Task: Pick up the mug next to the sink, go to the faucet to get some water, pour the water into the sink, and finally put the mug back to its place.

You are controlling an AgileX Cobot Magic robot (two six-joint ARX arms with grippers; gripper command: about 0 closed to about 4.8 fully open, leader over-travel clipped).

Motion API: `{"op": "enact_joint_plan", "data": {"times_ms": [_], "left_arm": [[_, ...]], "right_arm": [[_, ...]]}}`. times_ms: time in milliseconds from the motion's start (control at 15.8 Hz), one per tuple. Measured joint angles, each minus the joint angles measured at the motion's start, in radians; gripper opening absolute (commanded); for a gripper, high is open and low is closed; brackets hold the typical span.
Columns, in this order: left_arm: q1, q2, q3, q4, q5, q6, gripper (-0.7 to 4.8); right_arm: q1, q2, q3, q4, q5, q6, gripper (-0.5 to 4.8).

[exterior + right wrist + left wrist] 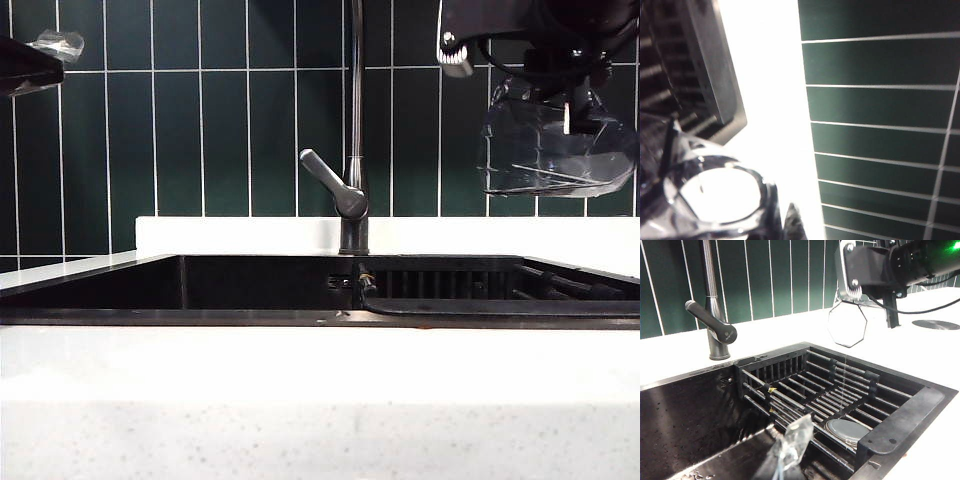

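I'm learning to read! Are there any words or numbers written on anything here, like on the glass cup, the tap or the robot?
None: no words, numbers or signs can be read in any view.
The mug, held up by the right gripper, is plain clear glass.
The faucet, the sink and the green tiles are bare.
The left gripper, over the sink, shows no label.

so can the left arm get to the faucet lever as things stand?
Probably yes. The lever stands clear on the faucet's left, nothing near it. The left gripper, shut, is high at far left; the right gripper holds the mug away on the right, over the sink.
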Motion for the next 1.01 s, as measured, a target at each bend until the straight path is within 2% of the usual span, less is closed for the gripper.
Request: {"op": "enact_joint_plan", "data": {"times_ms": [127,253,380,569,696,759,822,1012], "left_arm": [[0.0,0.0,0.0,-0.005,0.014,-0.002,-0.05],[0.0,0.0,0.0,-0.034,0.017,-0.002,-0.05],[0.0,0.0,0.0,-0.028,0.018,-0.014,-0.05],[0.0,0.0,0.0,-0.023,0.018,-0.018,-0.05],[0.0,0.0,0.0,-0.023,0.018,-0.021,-0.05],[0.0,0.0,0.0,-0.023,0.018,-0.021,-0.05],[0.0,0.0,0.0,-0.023,0.018,-0.021,-0.05],[0.0,0.0,0.0,-0.023,0.018,-0.021,-0.05]], "right_arm": [[-0.001,0.0,0.0,0.0,0.0,0.169,-0.07],[-0.034,0.0,0.0,0.0,-0.023,0.449,-0.07],[-0.103,-0.003,0.0,-0.01,-0.154,0.678,-0.07],[-0.242,-0.003,-0.013,0.035,-0.364,0.932,-0.07],[-0.345,-0.004,-0.055,0.097,-0.466,1.047,-0.07],[-0.43,-0.014,-0.124,0.184,-0.584,1.132,-0.07],[-0.492,-0.022,-0.174,0.261,-0.65,1.178,-0.07],[-0.594,-0.024,-0.261,0.412,-0.71,1.218,-0.07]]}}
